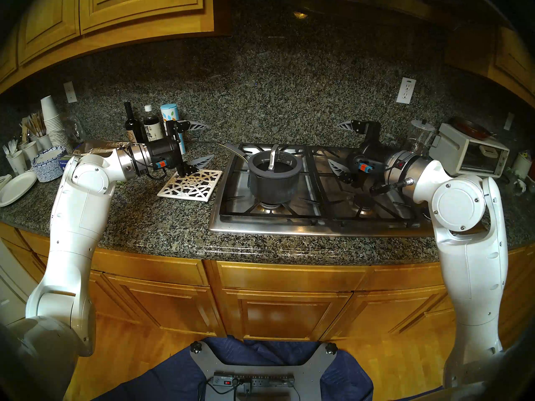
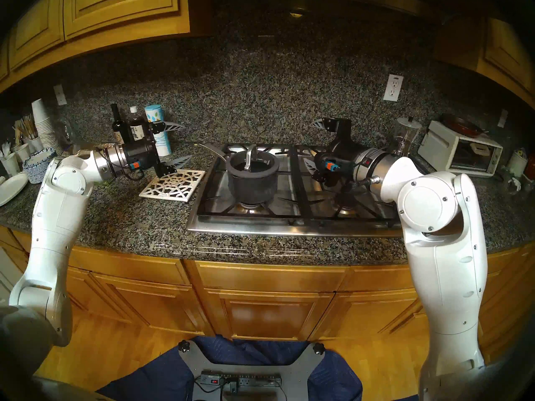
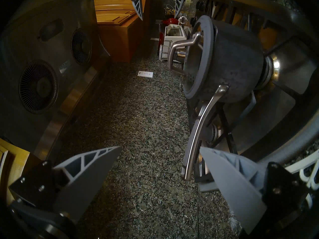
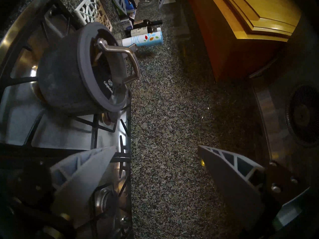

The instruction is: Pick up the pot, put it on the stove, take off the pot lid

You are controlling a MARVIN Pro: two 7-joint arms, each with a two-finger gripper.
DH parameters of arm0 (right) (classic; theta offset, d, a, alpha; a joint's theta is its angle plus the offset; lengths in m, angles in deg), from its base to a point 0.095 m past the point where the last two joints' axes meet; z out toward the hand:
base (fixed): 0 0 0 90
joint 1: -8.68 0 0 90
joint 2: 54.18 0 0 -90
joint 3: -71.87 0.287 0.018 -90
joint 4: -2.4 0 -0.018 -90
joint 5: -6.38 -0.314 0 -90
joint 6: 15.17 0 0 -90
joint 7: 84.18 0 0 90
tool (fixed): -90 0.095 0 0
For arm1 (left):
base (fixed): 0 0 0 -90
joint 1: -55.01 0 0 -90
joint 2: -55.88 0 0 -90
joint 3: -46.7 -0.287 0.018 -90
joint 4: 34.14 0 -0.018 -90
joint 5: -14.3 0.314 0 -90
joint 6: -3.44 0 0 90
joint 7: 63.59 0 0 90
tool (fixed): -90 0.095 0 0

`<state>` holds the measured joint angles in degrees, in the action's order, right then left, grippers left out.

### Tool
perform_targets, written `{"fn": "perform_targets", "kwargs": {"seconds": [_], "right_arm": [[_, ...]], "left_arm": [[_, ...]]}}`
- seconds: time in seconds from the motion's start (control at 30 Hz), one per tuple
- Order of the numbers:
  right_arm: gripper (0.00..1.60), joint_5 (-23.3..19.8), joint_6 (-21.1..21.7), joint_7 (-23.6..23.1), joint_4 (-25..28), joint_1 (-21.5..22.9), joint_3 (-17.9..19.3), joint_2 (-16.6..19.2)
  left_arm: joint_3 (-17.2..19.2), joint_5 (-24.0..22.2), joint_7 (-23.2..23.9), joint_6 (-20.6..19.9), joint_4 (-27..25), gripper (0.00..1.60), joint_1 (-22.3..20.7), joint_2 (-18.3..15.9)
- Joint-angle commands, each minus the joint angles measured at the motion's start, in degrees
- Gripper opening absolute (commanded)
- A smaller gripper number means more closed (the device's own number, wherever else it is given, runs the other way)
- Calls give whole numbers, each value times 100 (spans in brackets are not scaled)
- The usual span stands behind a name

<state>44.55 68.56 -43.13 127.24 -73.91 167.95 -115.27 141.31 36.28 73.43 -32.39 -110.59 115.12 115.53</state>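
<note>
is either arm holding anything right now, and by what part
Nothing is held. The left gripper and right gripper both stand with jaws open and empty, either side of the pot, lid on.

Pot lid on, seen from above — bottles (far left) stand clear.

hidden: stove right front corner, behind right arm | cut off: trivet, right edge, left wrist view
</note>
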Motion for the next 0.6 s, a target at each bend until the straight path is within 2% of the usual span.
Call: {"fn": "perform_targets", "kwargs": {"seconds": [0.0,0.3,0.57], "right_arm": [[160,-154,-254,129,-103,545,-125,-16],[160,-259,-546,125,-458,889,-360,-10],[160,-409,-790,34,-612,1049,-397,62]], "left_arm": [[68,-104,-70,16,-120,160,-199,9],[68,-103,-69,15,-121,160,-199,9],[68,-104,-69,15,-121,160,-199,9]]}}
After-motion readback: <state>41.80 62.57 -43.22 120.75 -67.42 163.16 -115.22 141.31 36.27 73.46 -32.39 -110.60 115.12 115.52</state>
